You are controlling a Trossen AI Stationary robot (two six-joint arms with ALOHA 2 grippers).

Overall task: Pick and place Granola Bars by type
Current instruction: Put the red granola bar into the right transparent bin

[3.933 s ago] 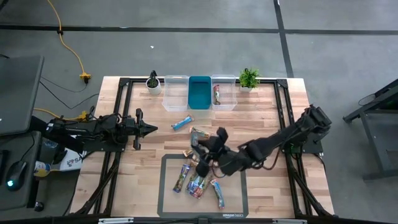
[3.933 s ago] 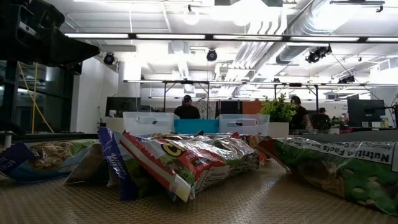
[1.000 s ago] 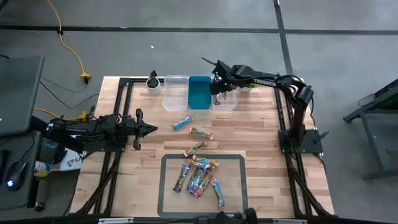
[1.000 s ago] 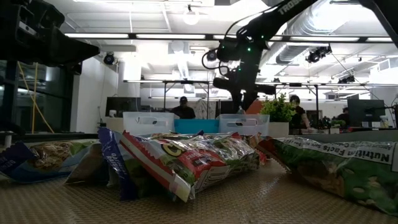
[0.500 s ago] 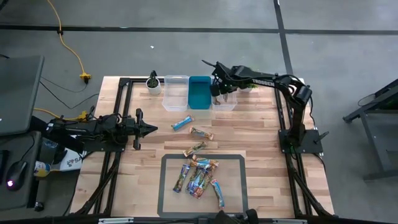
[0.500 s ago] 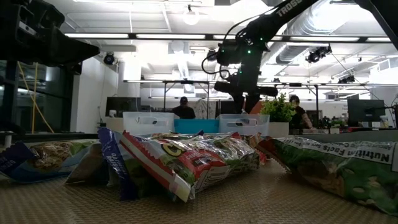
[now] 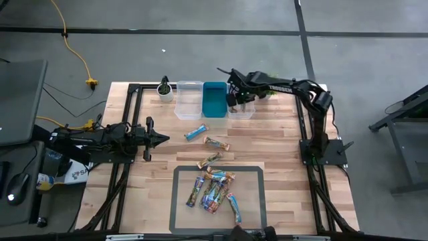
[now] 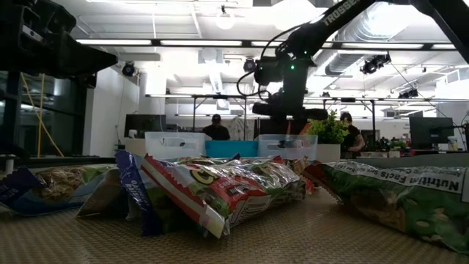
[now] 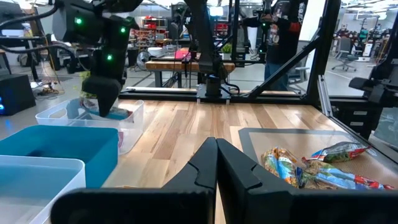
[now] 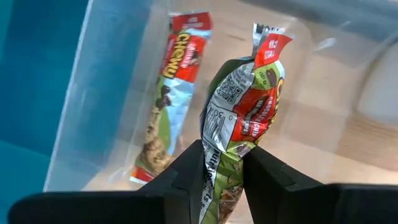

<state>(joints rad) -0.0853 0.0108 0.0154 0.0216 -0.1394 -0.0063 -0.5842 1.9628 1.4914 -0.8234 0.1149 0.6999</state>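
Bench's far edge carries three bins [image 7: 202, 100]. Right gripper [image 10: 221, 163] pinches a red bar [image 10: 244, 115] over the right bin [image 7: 242, 108]. Left gripper [image 9: 216, 149], pressed together, waits at the left edge

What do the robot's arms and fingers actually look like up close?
Both arms are dark, nearly black, jointed segments. The right arm carries white lettering along one link, and small green lights glow near its wrist. A thin dark cable loops beside that wrist. The left gripper ends in two smooth, dark, wedge-shaped fingers; the right gripper has the same matte black fingers.
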